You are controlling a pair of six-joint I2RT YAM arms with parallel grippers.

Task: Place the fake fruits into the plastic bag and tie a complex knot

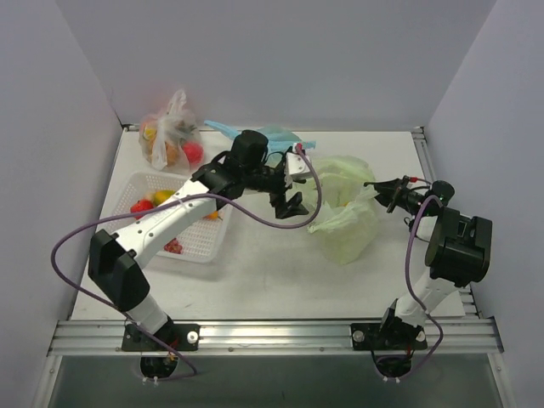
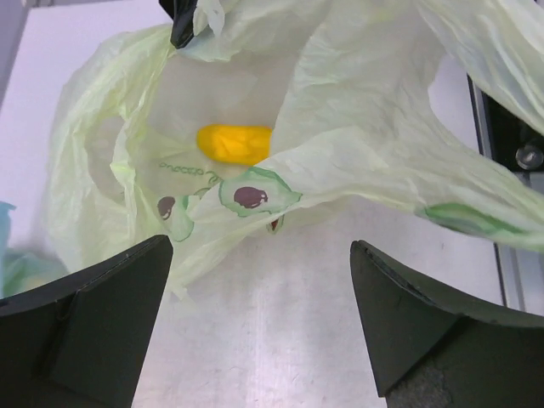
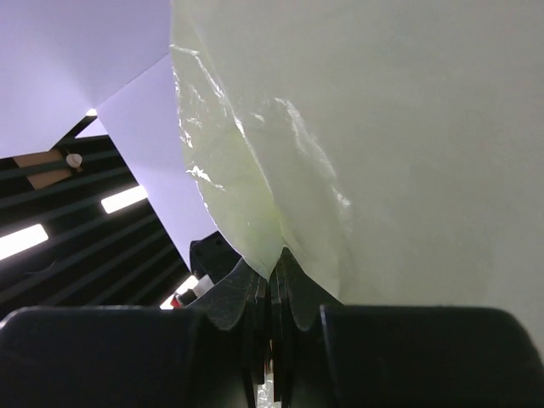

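The pale green plastic bag (image 1: pixel 344 217) stands right of the table's middle, with its mouth held open towards my left gripper. My right gripper (image 1: pixel 387 194) is shut on the bag's right rim; in the right wrist view its jaws (image 3: pixel 274 272) pinch the film (image 3: pixel 382 127). My left gripper (image 1: pixel 289 204) hangs open just left of the bag with nothing between its fingers (image 2: pixel 262 255). A yellow fake fruit (image 2: pixel 234 143) lies inside the bag (image 2: pixel 357 127). More fake fruits, red (image 1: pixel 141 206), yellow (image 1: pixel 161 197) and dark red (image 1: pixel 173 246), lie in the white basket (image 1: pixel 200 242).
A clear bag with orange and red fruit (image 1: pixel 170 140) sits at the back left. A light blue bag (image 1: pixel 280 136) lies behind my left arm. Walls close in the table on three sides, and a metal rail (image 1: pixel 272 331) runs along the near edge.
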